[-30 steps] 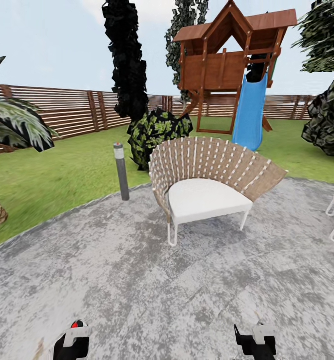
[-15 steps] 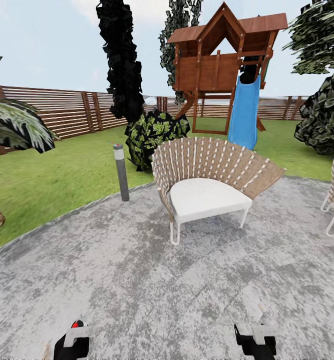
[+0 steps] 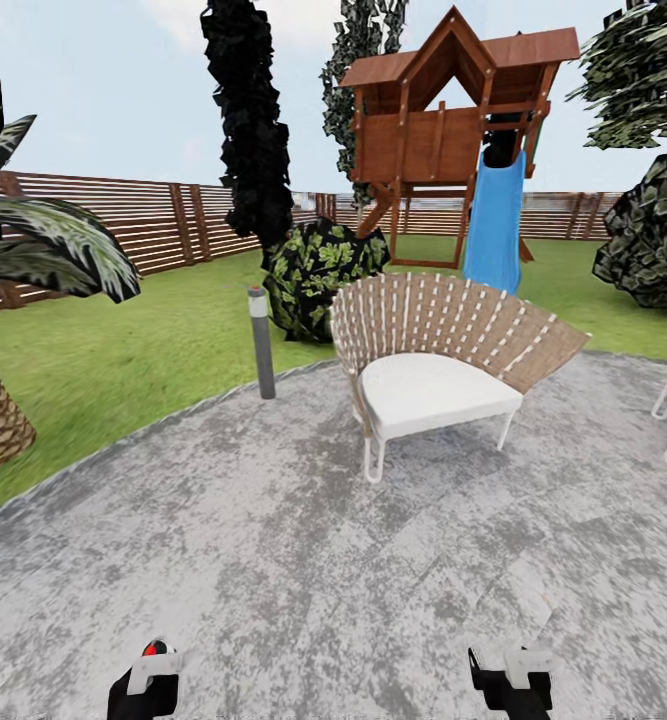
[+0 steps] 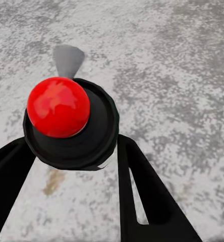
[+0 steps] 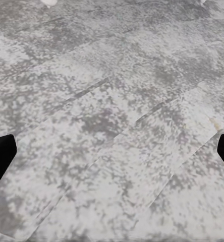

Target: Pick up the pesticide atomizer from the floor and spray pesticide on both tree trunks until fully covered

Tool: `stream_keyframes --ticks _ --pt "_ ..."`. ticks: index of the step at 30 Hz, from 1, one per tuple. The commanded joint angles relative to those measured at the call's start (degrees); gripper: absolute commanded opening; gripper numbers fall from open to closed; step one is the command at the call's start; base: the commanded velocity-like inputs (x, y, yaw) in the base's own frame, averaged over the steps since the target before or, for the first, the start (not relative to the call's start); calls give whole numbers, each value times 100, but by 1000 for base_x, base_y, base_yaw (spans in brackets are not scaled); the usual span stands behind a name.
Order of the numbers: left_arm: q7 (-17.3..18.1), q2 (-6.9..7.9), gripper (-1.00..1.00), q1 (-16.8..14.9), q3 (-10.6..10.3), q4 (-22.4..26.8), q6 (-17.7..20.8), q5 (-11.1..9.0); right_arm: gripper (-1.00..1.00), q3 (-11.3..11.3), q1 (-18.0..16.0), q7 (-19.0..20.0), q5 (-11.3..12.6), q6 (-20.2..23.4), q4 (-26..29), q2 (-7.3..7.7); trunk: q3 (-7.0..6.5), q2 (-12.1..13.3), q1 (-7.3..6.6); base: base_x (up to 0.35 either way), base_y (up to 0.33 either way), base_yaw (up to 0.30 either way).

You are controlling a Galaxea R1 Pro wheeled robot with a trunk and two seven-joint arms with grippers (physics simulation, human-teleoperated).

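The left end effector (image 4: 66, 166) has its two black fingers (image 4: 142, 196) closed around a round black pesticide atomizer with a shiny red ball top (image 4: 58, 107), held over the grey speckled stone floor (image 4: 172, 65). The right end effector (image 5: 112, 151) is wide open and holds nothing. Ahead, a woven chair with a white seat (image 3: 435, 370) stands on the stone near the green grass edge.

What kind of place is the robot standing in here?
A back garden, it seems: a green lawn enclosed by a brown slatted wooden fence, a wooden play tower with a blue slide, and a woven patio chair on grey paving.
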State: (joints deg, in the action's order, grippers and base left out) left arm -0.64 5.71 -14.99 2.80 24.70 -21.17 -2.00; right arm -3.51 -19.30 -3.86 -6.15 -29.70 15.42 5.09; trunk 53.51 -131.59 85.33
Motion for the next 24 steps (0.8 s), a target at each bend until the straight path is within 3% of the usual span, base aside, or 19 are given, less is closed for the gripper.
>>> stream_keyframes --ticks 1,10,24 --pt "-7 0 -100 -4 -8 -5 -19 -20 100 -35 -3 -18 -59 -18 -2 -1 5 -2 -3 -128 297 0" --pt "-5 0 -100 -4 -8 -1 -19 -20 100 -39 -3 -25 -53 -18 7 -7 -3 -2 -3 -133 297 -46" --pt "2 0 -100 -4 -8 0 -1 -20 100 -44 -3 -21 -53 -18 5 -8 -45 -2 -3 -210 261 -257"
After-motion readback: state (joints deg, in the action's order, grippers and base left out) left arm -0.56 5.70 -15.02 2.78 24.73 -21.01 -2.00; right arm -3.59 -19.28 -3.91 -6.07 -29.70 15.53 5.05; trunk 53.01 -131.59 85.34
